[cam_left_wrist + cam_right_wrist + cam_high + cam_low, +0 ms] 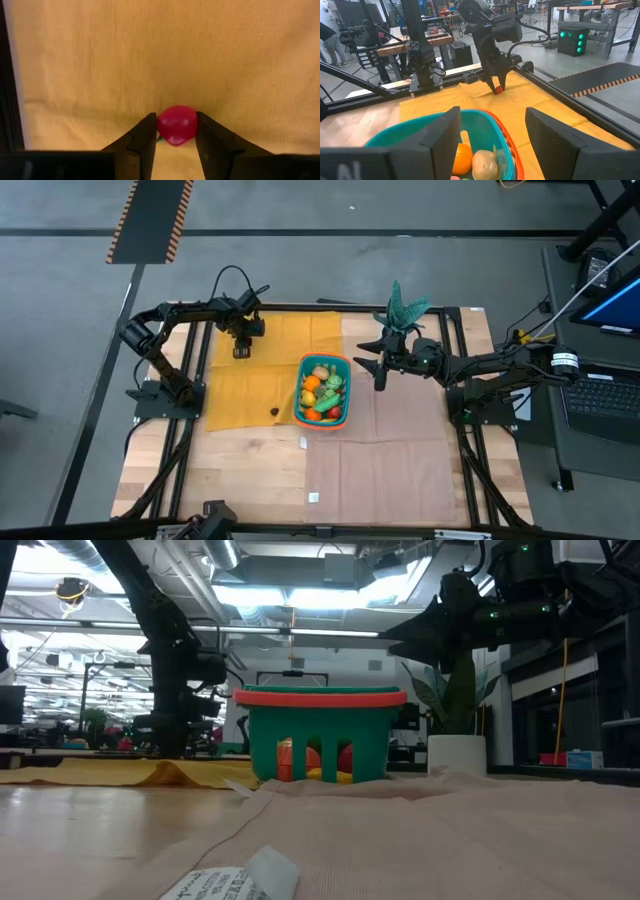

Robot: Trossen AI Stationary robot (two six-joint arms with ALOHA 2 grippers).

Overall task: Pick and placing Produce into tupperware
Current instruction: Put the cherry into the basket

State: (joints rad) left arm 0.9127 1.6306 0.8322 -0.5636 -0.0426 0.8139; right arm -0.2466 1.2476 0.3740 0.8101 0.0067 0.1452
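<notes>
The teal tupperware (325, 358) with an orange rim stands mid-table, holding several produce pieces (320, 392); the low view shows it too (320, 735). My left gripper (241, 352) points down over the yellow cloth (240, 395) at the far left, shut on a small red fruit (176, 125), which also shows in the right wrist view (498, 90). My right gripper (492, 135) hangs level and open just right of the tupperware's far end (485, 117), touching nothing. A small dark piece (275, 412) lies on the yellow cloth left of the tupperware. My left gripper pinches the red fruit's two opposite sides (162, 125) between its two fingers (145, 137). The fingers come from above, pointing down. The fruit's underside seems to sit on the yellow cloth.
A potted green plant (402, 308) in a white pot (457, 755) stands at the far right, close behind my right arm. A tan cloth (400, 450) covers the right half of the table. Small paper labels (313, 497) lie near the front edge.
</notes>
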